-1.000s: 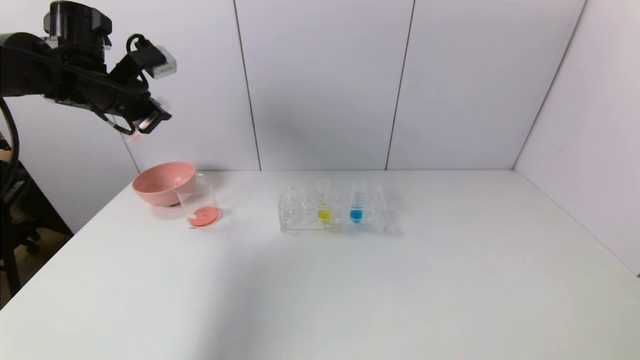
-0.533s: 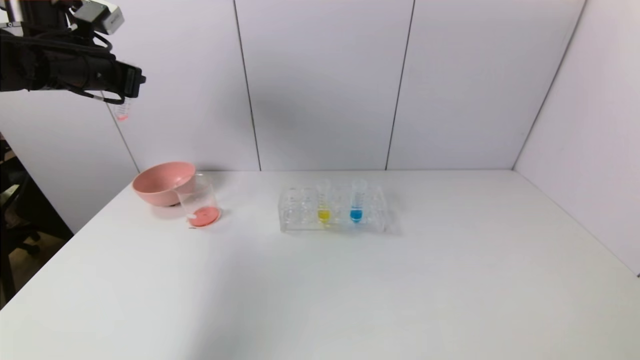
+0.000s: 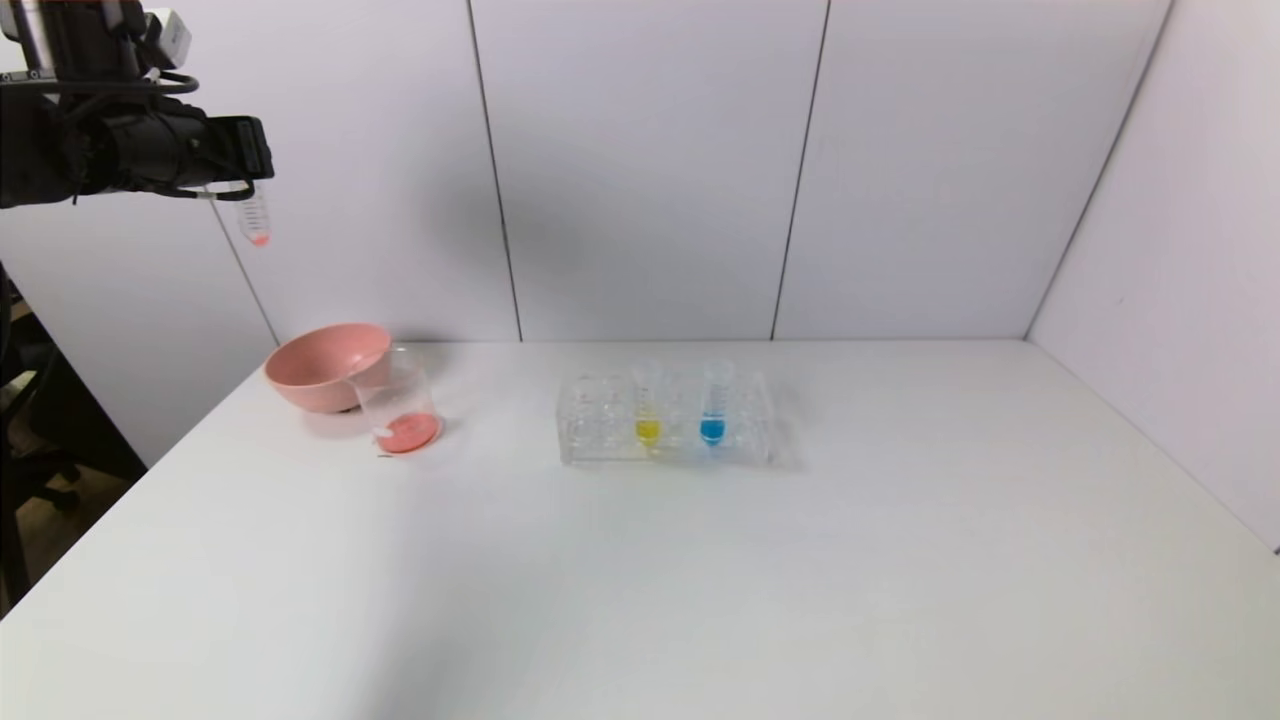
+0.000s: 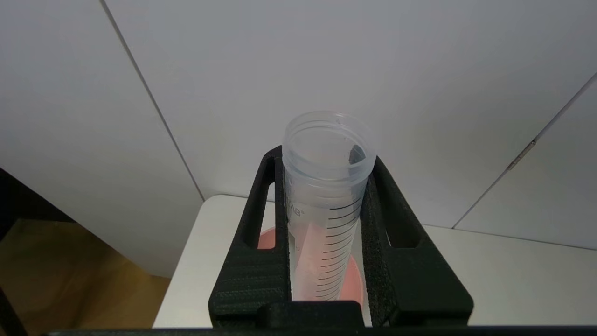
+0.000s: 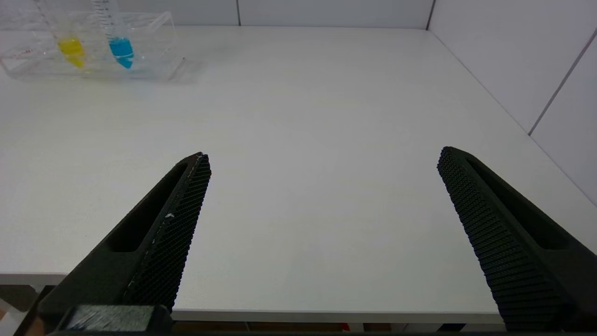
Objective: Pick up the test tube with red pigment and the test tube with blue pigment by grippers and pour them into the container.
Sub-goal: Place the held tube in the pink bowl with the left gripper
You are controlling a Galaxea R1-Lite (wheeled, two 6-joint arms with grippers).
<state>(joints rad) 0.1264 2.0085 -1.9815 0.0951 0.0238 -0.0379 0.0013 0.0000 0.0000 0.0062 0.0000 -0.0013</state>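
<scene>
1. The left claw (image 4: 326, 224) fills the lower middle of the left wrist view, its two black fingers (image 4: 254, 261) pressed against opposite sides of a clear graduated test tube (image 4: 326, 186).
2. The tube stands upright between the fingers, its open threaded mouth rising above the fingertips.
3. Black graduation lines run down the tube wall; a thin pinkish-red film clings inside its lower part, and the tube is otherwise nearly drained.
4. Below the tube, partly hidden by the fingers, lies a pink bowl.
5. It sits over the corner of a white table (image 4: 513, 275).
6. White wall panels (image 4: 280, 60) fill the background.
</scene>
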